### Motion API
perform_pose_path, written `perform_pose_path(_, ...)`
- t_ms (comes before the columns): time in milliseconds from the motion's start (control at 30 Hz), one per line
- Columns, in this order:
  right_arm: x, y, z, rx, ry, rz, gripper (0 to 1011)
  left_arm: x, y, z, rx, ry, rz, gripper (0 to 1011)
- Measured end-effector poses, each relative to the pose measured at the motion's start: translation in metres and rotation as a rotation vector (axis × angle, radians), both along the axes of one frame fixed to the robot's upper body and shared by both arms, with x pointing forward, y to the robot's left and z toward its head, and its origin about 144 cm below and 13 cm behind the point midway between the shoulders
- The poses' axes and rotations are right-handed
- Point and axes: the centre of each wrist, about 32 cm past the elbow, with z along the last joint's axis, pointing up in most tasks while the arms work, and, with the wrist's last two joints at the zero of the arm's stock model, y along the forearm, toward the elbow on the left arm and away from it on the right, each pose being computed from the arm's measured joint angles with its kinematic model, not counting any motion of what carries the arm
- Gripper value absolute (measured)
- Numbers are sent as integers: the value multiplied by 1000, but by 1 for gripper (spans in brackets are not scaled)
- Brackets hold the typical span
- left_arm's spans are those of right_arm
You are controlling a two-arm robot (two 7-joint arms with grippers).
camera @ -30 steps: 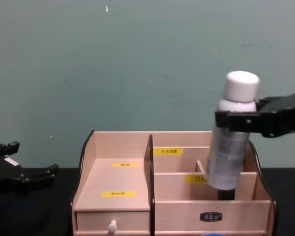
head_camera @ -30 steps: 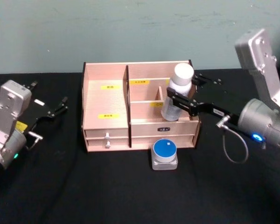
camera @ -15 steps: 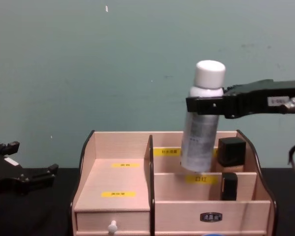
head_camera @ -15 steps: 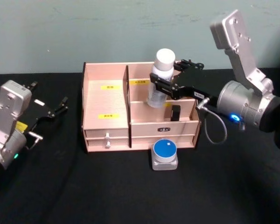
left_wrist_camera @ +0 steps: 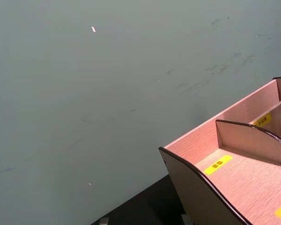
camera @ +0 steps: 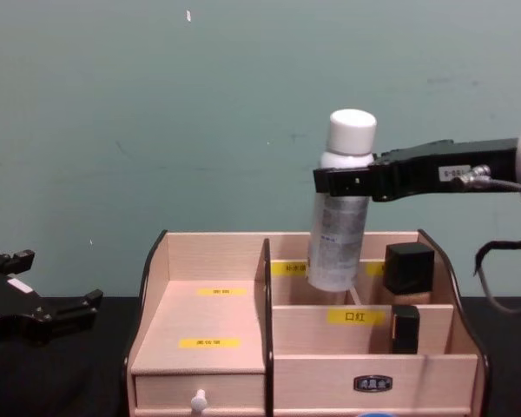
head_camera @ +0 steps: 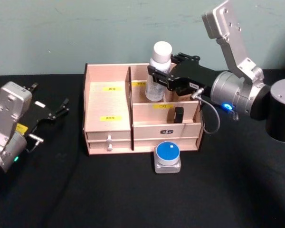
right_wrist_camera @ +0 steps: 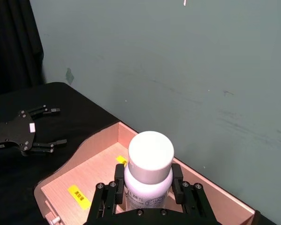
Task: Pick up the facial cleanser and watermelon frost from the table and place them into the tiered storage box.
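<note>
Clamping the facial cleanser (head_camera: pixel 158 76) just under its white cap, the fingers (right_wrist_camera: pixel 119 175) of my right gripper (head_camera: pixel 160 77) press on either side of the bottle's shoulder. The bottle hangs slightly tilted, cap leaning toward my right. Its base is over the rear right compartment of the tiered storage box (head_camera: pixel 108 102), just right of the tall centre divider. In the chest view the base reaches below the box's top edge, in front of a yellow label; I cannot tell whether it touches the compartment floor. Two black-capped cosmetics (camera: pixel 407 266) stand in the compartments to its right. The watermelon frost (head_camera: pixel 167 157) sits on the black worktop (head_camera: pixel 109 194) just before the box's front. My left gripper (head_camera: pixel 60 109) hovers above the worktop well left of the box, fingers apart.
</note>
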Motion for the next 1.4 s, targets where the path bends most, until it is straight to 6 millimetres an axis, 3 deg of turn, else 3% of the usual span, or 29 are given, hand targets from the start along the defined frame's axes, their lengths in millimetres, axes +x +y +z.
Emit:
perform_pose_path(533, 19, 7, -8, -5, 18, 3, 591, 0, 0, 0, 0, 0, 0, 1001)
perform_pose_path(1400, 30, 12, -21, -18, 60, 0, 591, 0, 0, 0, 0, 0, 0, 1001)
